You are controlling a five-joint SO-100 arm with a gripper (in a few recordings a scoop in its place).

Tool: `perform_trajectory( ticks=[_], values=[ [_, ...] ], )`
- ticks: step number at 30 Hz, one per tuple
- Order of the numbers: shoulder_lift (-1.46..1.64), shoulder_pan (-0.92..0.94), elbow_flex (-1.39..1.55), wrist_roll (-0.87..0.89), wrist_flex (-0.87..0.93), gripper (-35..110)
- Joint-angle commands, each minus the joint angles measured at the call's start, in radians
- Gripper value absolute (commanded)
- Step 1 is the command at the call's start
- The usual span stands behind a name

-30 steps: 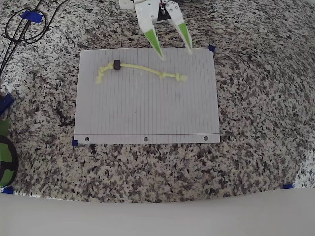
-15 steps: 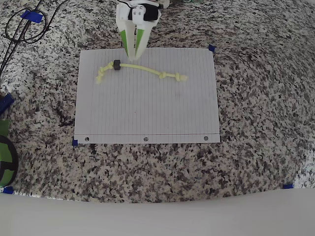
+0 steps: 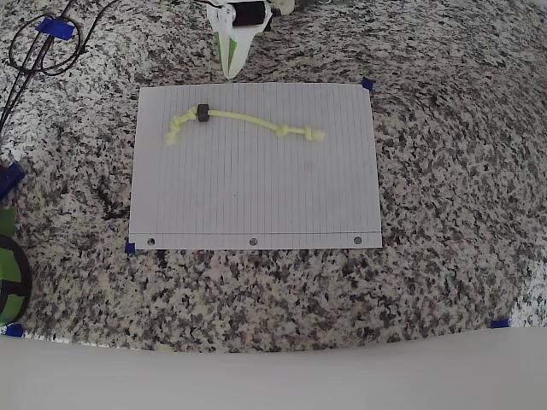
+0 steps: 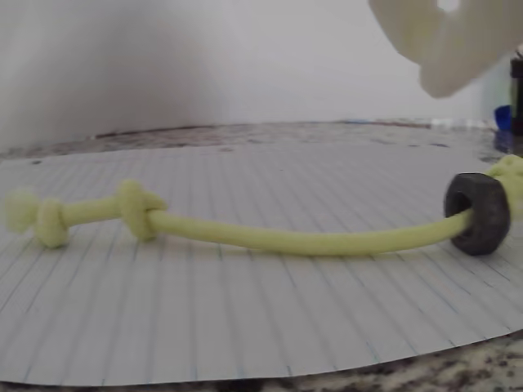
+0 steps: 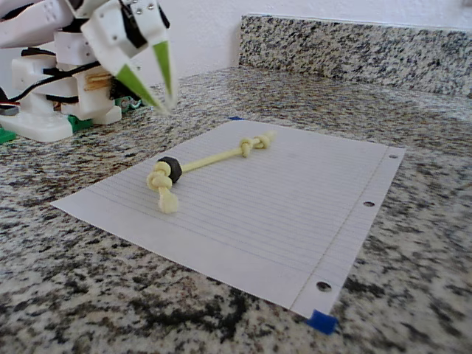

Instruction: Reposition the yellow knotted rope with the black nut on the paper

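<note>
The yellow knotted rope (image 3: 244, 120) lies limp across the paper (image 3: 256, 196), black nut (image 3: 203, 113) near its left end. The hand (image 5: 158, 99) hovers empty, fingers nearly closed. Light, floppy cord; pinch it mid-length.

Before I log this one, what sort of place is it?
Probably a kitchen counter: a speckled granite counter with a matching backsplash against a white wall.
</note>
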Motion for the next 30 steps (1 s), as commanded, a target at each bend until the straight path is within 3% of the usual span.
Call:
perform_trajectory(
  ticks=[1, 6, 14, 30],
  values=[
    [0.003, 0.011, -0.046, -0.008, -0.020, 0],
    [-0.006, 0.020, -0.041, -0.138, -0.060, 0],
    [-0.014, 0.006, -0.028, -0.565, -0.031, 0],
    [0.003, -0.008, 0.132, -0.646, -0.037, 0]
  ],
)
